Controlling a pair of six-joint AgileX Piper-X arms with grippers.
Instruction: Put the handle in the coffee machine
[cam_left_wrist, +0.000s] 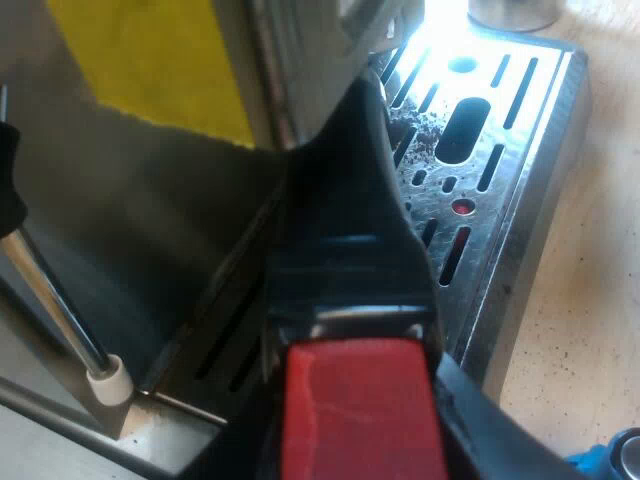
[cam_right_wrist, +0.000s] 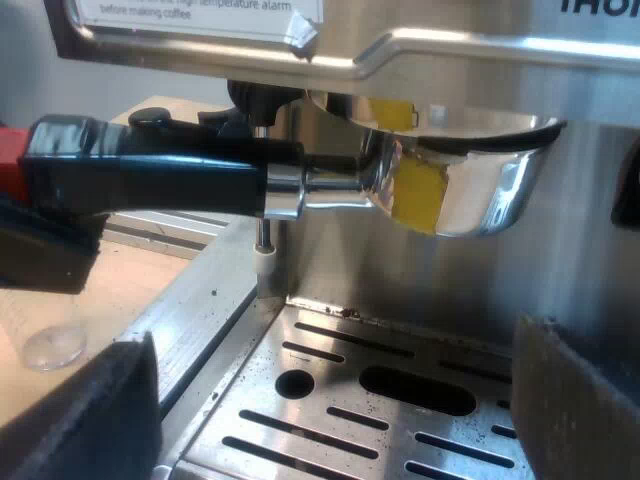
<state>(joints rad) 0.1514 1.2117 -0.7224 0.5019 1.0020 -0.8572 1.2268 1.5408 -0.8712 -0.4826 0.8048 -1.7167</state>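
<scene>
Pinching the dark, red-ended handle (cam_left_wrist: 345, 230) of the shiny metal holder (cam_right_wrist: 470, 190) is the left gripper (cam_left_wrist: 360, 400); right gripper (cam_right_wrist: 335, 400) fingers spread; steel espresso machine (cam_right_wrist: 560, 270) has a white label (cam_right_wrist: 190, 12) reading "before making coffee"

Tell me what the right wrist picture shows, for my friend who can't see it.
A shiny metal holder with a black, red-ended handle sits close up under the front of the silver espresso machine, above the slotted metal drip tray. My right gripper hangs open over the tray.
</scene>
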